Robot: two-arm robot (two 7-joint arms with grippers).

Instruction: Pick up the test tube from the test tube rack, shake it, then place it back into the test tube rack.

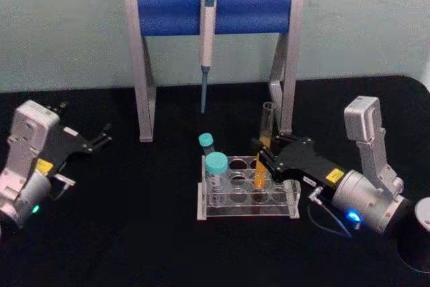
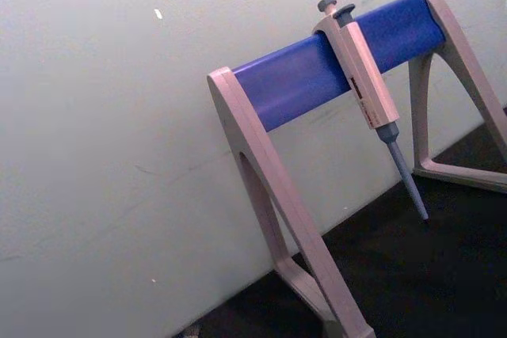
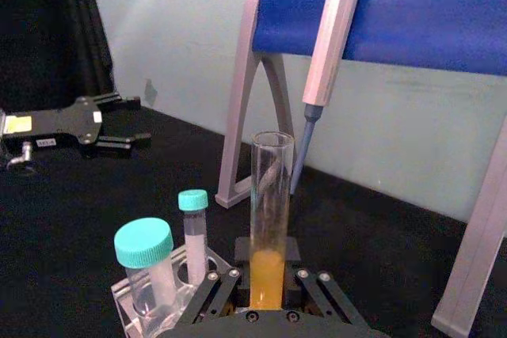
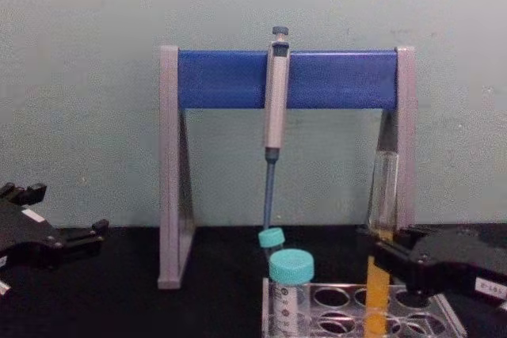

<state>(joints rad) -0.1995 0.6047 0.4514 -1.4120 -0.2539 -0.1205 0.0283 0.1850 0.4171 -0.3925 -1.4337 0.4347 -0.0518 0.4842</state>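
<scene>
Right gripper (image 1: 263,156) jaws clenched on the test tube (image 1: 263,149) at mid-height, tube upright with its base in a hole of the test tube rack (image 1: 247,196) below; left gripper (image 1: 101,139) parked well off, jaws released.

Head view high, angled down over black table (image 1: 134,247), chest view low and level, left wrist view tilted toward wall, right wrist view close behind rack, all four sharing pipette stand (image 1: 213,13)
</scene>
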